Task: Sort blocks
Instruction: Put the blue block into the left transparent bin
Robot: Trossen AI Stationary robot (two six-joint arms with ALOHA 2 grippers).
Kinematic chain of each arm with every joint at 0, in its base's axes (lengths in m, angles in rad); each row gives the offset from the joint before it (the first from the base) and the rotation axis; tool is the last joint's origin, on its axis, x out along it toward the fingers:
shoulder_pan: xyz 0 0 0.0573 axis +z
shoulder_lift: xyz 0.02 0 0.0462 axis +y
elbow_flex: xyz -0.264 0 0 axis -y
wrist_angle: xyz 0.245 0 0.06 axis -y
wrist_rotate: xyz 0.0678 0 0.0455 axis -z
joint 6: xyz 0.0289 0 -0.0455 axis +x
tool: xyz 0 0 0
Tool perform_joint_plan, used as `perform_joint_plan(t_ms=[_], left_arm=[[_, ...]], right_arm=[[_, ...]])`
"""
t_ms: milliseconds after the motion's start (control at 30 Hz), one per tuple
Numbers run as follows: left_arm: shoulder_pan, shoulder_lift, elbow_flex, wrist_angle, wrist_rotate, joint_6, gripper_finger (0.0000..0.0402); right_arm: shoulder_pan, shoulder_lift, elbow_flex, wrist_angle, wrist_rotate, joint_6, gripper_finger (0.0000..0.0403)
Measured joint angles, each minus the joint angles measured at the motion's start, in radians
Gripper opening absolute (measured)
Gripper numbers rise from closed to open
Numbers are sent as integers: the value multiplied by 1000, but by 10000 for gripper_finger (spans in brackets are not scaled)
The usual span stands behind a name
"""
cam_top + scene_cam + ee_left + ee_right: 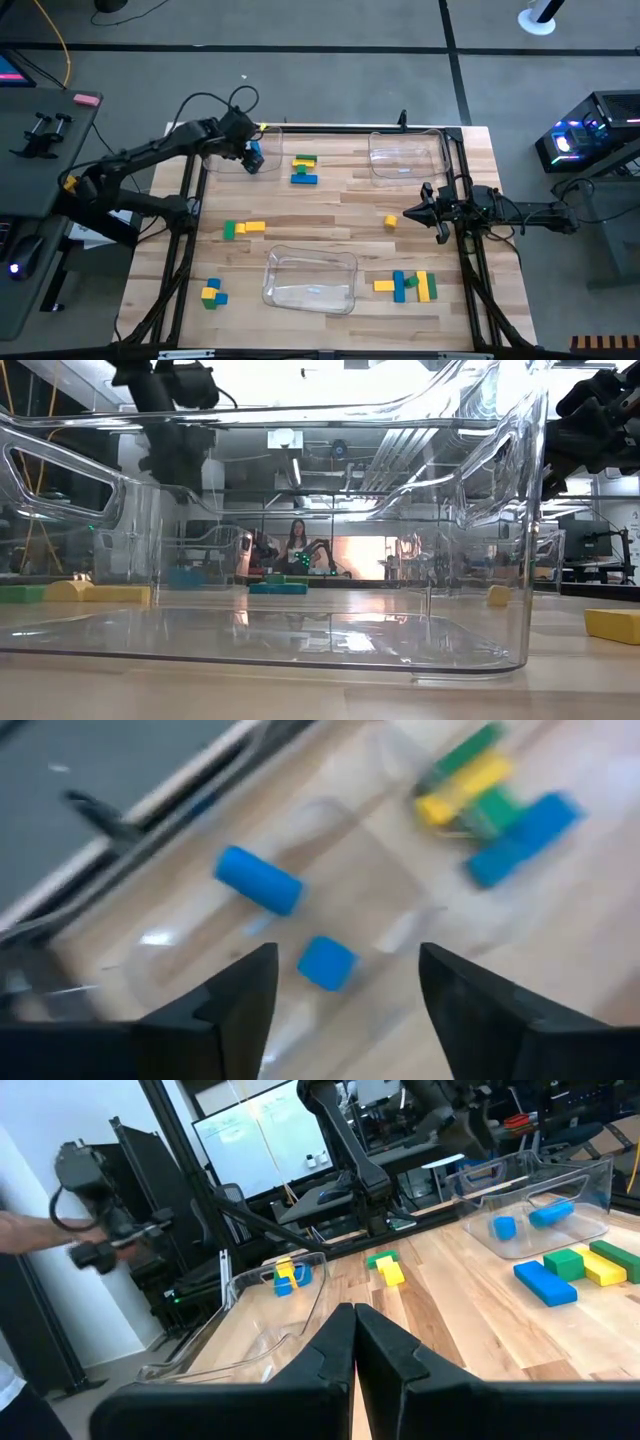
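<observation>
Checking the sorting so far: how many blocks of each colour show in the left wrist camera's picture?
blue blocks: 3
green blocks: 2
yellow blocks: 1
Total: 6

Blocks: blue, green, yellow, all solid, no pattern. Two blue blocks sit in a clear tray. Other two trays also clear. Table is light wood, striped plank grain. Both arms dark, left gripper and right gripper black.
</observation>
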Motion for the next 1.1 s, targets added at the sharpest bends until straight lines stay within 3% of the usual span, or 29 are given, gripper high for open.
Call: perform_joint_plan(t_ms=[167,233,333,500,600,700,833,1000,1100], left_arm=[[-55,-45,40,-49,418,-134,244],[-151,-88,40,-42,506,-196,243],[-364,-167,40,-49,484,-300,243],[-826,-221,40,-101,273,-545,243],[-1103,-169,40,-191,158,-633,243],[-1299,-60,40,-198,101,-606,243],[-1439,119,39,-193,92,-457,243],[-1493,274,39,-114,215,-444,243],[-1510,319,39,-64,224,-445,243]], right_arm=[[0,0,0,0,0,0,5],[0,0,0,0,0,0,5],[0,0,0,0,0,0,5],[0,0,0,0,0,0,5],[0,0,0,0,0,0,5],[0,0,0,0,0,0,5],[0,0,0,0,0,0,5],[0,0,0,0,0,0,5],[0,0,0,0,0,0,5]])
